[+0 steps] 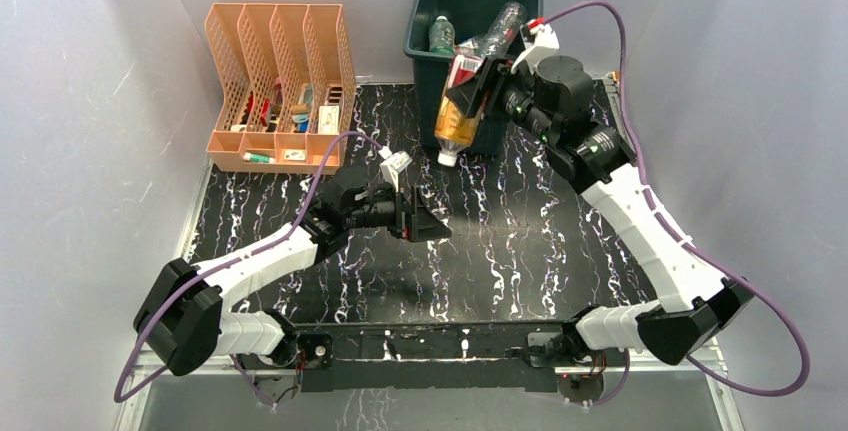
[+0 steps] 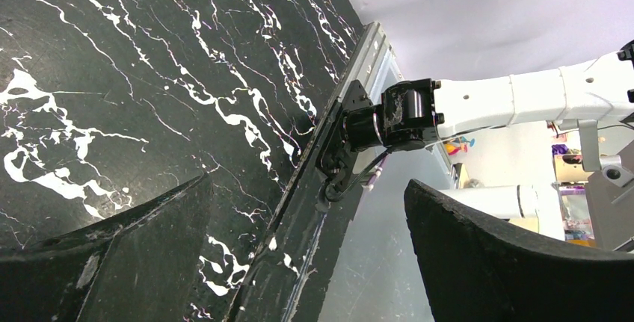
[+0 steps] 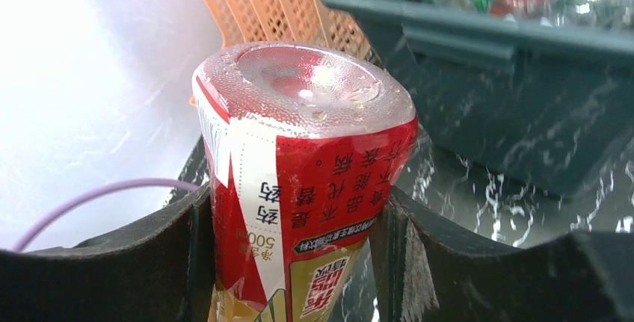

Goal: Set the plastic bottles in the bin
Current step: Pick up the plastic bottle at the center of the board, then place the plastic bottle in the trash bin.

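A red-and-yellow labelled plastic bottle [image 1: 457, 103] hangs cap-down in front of the dark green bin [image 1: 425, 41], held aloft by my right gripper [image 1: 480, 86], which is shut on it. In the right wrist view both fingers press the bottle [image 3: 299, 180] at its label, base end up, with the bin [image 3: 478, 38] behind it. Several bottles lie inside the bin: a green bottle [image 1: 441, 35] and a clear bottle [image 1: 503, 27] leaning on the rim. My left gripper [image 1: 420, 223] hovers open and empty over the middle of the table.
A peach slotted file organizer [image 1: 280, 86] with small items stands at the back left. White walls close in both sides. In the left wrist view the table's near edge and the right arm's base [image 2: 389, 116] show.
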